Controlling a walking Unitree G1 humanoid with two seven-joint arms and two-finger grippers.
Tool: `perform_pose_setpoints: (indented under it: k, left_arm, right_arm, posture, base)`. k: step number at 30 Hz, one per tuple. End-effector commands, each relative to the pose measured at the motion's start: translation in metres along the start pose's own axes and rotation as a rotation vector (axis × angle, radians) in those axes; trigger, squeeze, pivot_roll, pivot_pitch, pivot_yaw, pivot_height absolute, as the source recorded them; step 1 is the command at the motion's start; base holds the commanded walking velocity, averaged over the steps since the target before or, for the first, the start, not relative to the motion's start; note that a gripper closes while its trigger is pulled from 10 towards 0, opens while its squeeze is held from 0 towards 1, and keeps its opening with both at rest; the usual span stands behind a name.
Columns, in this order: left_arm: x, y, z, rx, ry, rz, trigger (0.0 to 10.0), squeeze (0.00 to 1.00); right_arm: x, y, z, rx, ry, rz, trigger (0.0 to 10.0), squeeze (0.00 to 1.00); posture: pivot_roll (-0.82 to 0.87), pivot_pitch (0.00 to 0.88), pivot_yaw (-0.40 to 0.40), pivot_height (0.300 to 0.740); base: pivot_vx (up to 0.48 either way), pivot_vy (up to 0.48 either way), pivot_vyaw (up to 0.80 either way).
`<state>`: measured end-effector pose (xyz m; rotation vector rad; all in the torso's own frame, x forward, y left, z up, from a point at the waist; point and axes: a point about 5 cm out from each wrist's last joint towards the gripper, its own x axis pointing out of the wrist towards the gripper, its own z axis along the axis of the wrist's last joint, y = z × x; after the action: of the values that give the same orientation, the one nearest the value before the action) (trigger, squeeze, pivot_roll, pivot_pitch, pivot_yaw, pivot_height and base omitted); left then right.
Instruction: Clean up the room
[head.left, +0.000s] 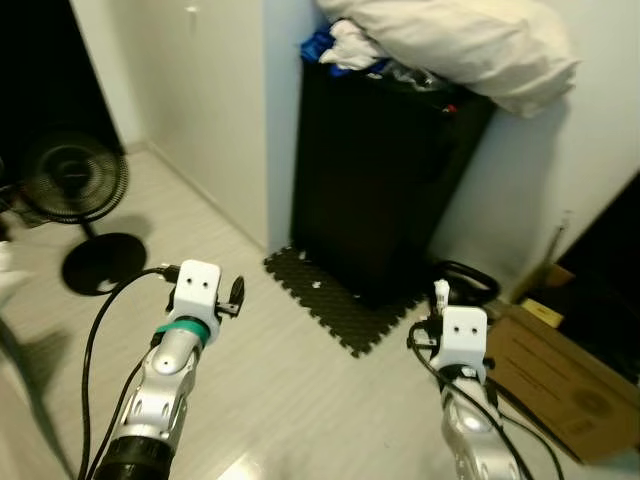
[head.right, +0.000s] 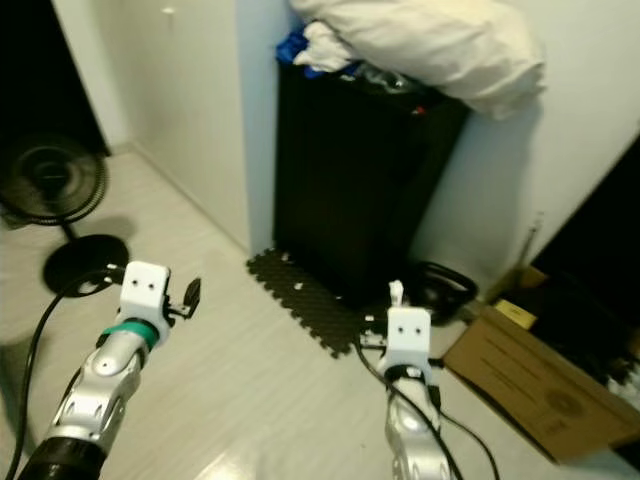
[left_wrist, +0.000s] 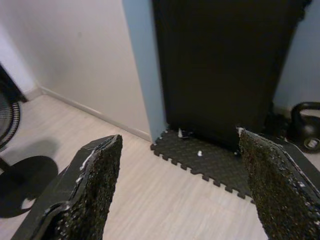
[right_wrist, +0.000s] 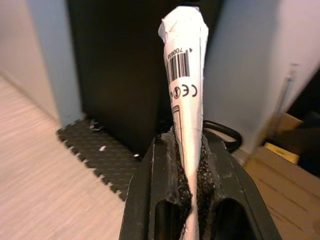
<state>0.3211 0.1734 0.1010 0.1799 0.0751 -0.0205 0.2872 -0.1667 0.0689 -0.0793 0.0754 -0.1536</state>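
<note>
A tall black rectangular cabinet (head.left: 385, 170) is seen standing against the pale wall, its foot on a black interlocking foam floor mat (head.left: 335, 300). A large white pillow (head.left: 460, 40) is piled on top of the cabinet, with blue and white crumpled cloth (head.left: 335, 45) beside it. An open brown cardboard box (head.left: 560, 375) is noted on the light wood-pattern floor (head.left: 290, 400) to the right of the cabinet, and a black pedestal fan (head.left: 75, 190) well apart to the left. A black kettlebell (head.left: 468, 283) is observed between cabinet and box. The left gripper (left_wrist: 180, 190) is held above the floor with its fingers spread wide and nothing between them. The right gripper (right_wrist: 190, 175) is closed upon a white folded paper wrapper bearing a barcode (right_wrist: 184, 75), which is held upright in front of the cabinet.
</note>
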Motion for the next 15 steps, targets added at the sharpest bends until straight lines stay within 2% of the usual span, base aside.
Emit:
perform_pose_setpoints:
  k: [1,11,15]
  left_arm:
    - [-0.002,0.0,-0.004,-0.001,0.01,-0.002,10.0,0.0]
    - [0.0,-0.003,-0.003,-0.022,-0.003,0.005,10.0,0.0]
    - [-0.002,-0.01,-0.002,-0.026,-0.015,-0.038,10.0,0.0]
  right_arm:
    - [-0.002,0.001,-0.005,-0.008,0.023,-0.001,10.0,0.0]
    - [-0.008,0.003,-0.01,-0.02,0.034,0.009,10.0,0.0]
    - [-0.009,0.001,-0.013,-0.028,0.044,0.001,10.0,0.0]
  posture:
    - [0.08,0.0,0.046,0.74]
    - [0.08,0.0,0.042,0.74]
    - [0.08,0.0,0.054,0.74]
  base:
    - [0.0,0.0,-0.8]
    - [0.0,0.0,-0.8]
    - [0.0,0.0,-0.8]
